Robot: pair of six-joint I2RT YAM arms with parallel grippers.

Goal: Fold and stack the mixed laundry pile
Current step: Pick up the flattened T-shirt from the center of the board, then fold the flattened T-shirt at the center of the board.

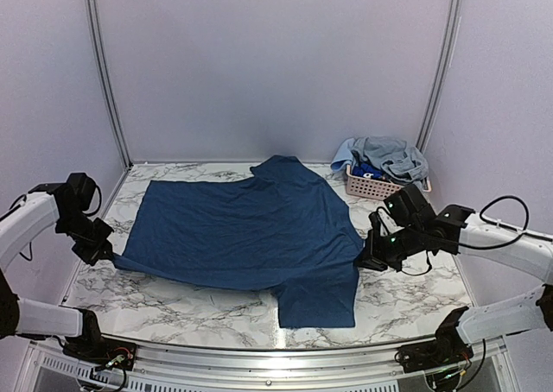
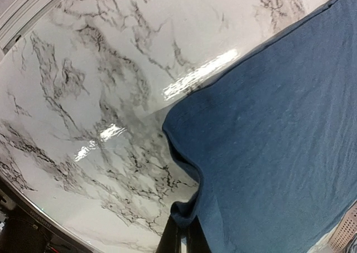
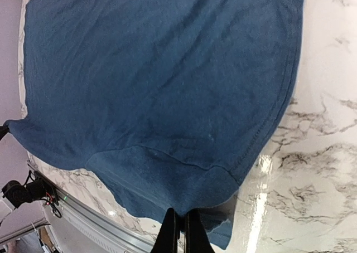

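A dark navy shirt (image 1: 251,237) lay spread nearly flat across the middle of the marble-patterned desk (image 1: 173,310), one flap of it reaching toward the near edge and another toward the back wall. At the shirt's left corner, the left end effector (image 1: 105,256) had its fingers pinched shut on the cloth, and the fabric was drawn out to a point there. On the opposite side, the right end effector (image 1: 363,258) was likewise clamped tight on the shirt's right edge; the right wrist view showed its two dark fingers closed together over a fold beside a stitched seam. Well apart from the shirt, in the back right corner of the desk, stood a pink perforated basket (image 1: 356,185) heaped with grey-blue and bright-blue garments (image 1: 393,157), some drooping over its rim.
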